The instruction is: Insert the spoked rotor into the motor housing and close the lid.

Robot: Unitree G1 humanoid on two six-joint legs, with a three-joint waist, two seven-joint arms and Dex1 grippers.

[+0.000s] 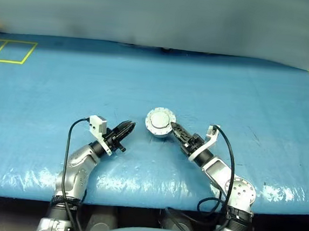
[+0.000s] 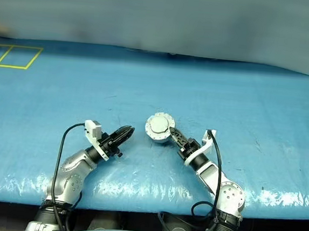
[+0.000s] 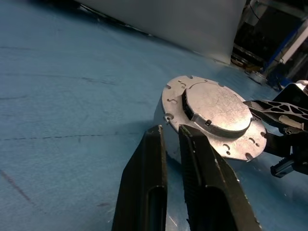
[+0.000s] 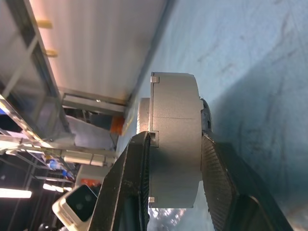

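you're looking down on a wide blue table with yellow tape lines at its far left corner. near the table's front middle sits the motor housing, a silver-grey puck with the lid shut flat on top, its raised middle facing up. your right gripper has its two fingers clamped across the housing, one on the lid face and one under the base. your left gripper hangs just beside the housing, apart from it, fingers parted by a narrow slit and holding nothing.
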